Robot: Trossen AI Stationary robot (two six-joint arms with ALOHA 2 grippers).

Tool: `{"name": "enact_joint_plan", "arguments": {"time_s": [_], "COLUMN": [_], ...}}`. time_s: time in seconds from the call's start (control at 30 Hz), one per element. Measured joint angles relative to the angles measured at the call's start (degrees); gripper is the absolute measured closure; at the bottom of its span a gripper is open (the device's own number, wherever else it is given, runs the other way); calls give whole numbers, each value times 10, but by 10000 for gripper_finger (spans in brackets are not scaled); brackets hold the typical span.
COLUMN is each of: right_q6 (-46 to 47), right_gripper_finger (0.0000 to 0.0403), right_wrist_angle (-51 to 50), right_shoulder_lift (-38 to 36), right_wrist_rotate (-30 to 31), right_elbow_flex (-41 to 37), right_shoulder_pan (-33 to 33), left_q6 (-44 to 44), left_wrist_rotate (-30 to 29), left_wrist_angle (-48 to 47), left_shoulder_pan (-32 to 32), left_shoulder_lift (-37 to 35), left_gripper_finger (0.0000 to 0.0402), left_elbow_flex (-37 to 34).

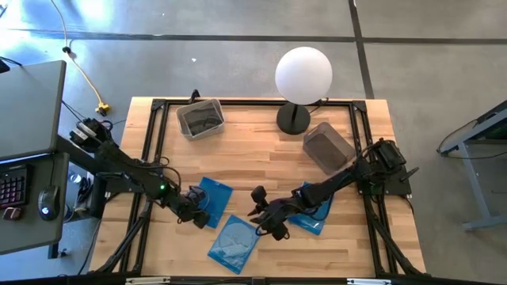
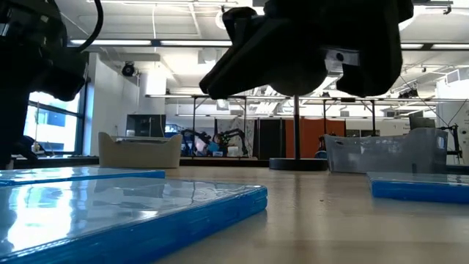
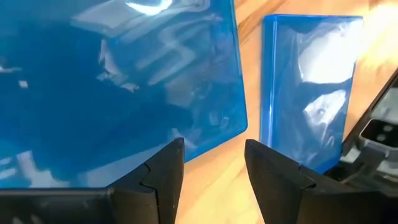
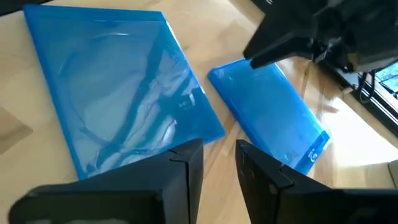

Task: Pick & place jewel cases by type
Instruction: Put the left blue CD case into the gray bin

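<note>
Three translucent blue jewel cases lie flat on the wooden table: one left of centre (image 1: 214,194), one toward the near edge (image 1: 234,244), one on the right (image 1: 313,215). No black cases show on the tabletop. My left gripper (image 1: 198,215) hovers open at the near corner of the left case (image 3: 118,81), and that corner shows just beyond its fingertips (image 3: 214,165). My right gripper (image 1: 265,220) hangs between the near case (image 4: 124,93) and the right case. It is above the table (image 2: 308,44), its fingers narrowly open (image 4: 219,165).
A pale open bin (image 1: 200,119) stands at the far left of the table and a grey bin (image 1: 327,148) at the far right. A lamp with a white globe (image 1: 303,75) stands on a black base between them. Bare wood lies in the table's middle.
</note>
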Motion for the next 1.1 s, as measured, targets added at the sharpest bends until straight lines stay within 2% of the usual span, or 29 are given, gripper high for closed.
{"name": "enact_joint_plan", "arguments": {"time_s": [0.2,0.4,0.6,0.73,0.9,1.0,1.1], "right_q6": [-15,-66,-79,-69,-90,-94,-93], "right_gripper_finger": [315,315,315,315,315,315,315], "right_wrist_angle": [-4,18,49,42,46,67,71], "right_shoulder_lift": [3,9,9,9,9,9,9], "right_wrist_rotate": [-102,-101,-113,-126,-129,-123,-103], "right_elbow_flex": [0,0,0,0,0,0,0], "right_shoulder_pan": [-18,-34,-58,-72,-79,-79,-79], "left_q6": [-79,-100,-64,3,50,68,69], "left_wrist_rotate": [-7,-23,-60,-100,-100,-79,-86], "left_wrist_angle": [-7,-13,-14,-19,-5,-38,-56], "left_shoulder_pan": [0,0,0,18,44,70,91], "left_shoulder_lift": [0,0,0,0,-2,-11,-20], "left_gripper_finger": [234,234,234,234,234,234,234], "left_elbow_flex": [0,0,0,0,0,0,0]}}
